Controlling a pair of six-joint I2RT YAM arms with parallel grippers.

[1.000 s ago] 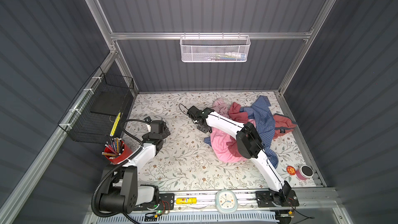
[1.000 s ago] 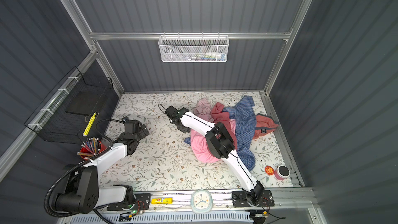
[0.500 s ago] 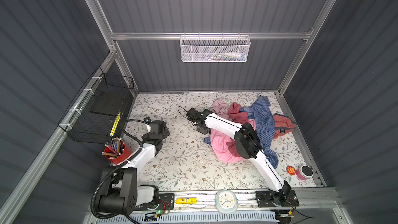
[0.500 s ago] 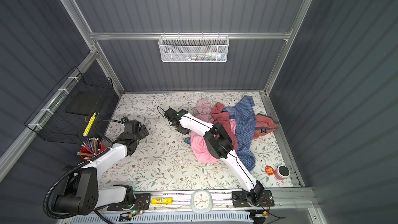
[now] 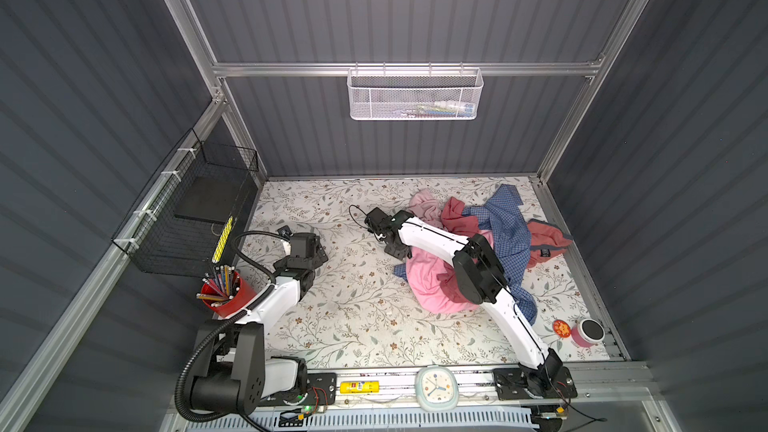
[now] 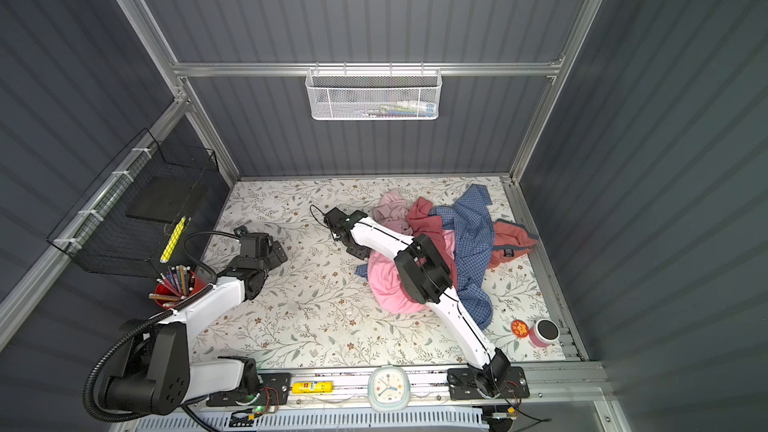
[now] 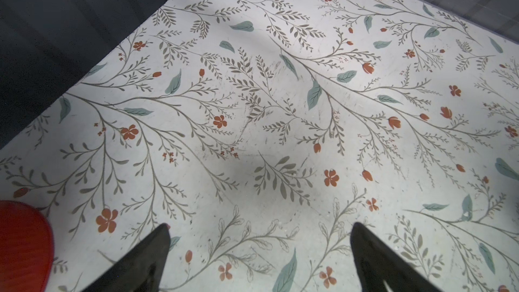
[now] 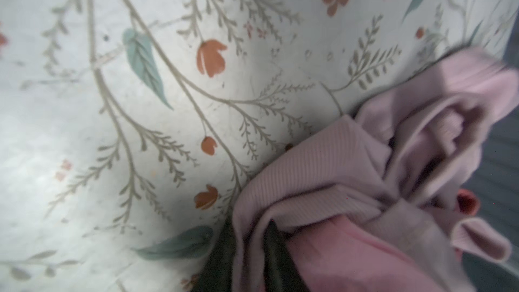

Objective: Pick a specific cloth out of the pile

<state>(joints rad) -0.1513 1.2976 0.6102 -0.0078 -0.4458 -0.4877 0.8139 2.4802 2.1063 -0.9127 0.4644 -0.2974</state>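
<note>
The pile (image 5: 490,243) (image 6: 465,238) of bright pink, dark red, salmon and blue-checked garments lies at the back right of the floral table in both top views. The cloth (image 5: 424,206) (image 6: 390,210), pale dusty pink and ribbed, sits at the pile's far left edge. My right gripper (image 5: 395,249) (image 6: 358,252) reaches over to that edge. In the right wrist view the right gripper (image 8: 250,259) is shut on a fold of the cloth (image 8: 323,164), with bright pink fabric beside it. My left gripper (image 5: 318,253) (image 7: 259,237) stands open over bare table, far from the pile.
A red pencil cup (image 5: 224,297) (image 7: 22,245) stands by the left arm. A black wire basket (image 5: 187,209) hangs on the left wall, a white mesh basket (image 5: 413,93) on the back wall. A pink jar (image 5: 586,332) and a clock (image 5: 436,384) sit at the front.
The right gripper's jaws have closed on the fold of the cloth, with the arm barely shifting at the pile's left edge. The left arm has not moved.
</note>
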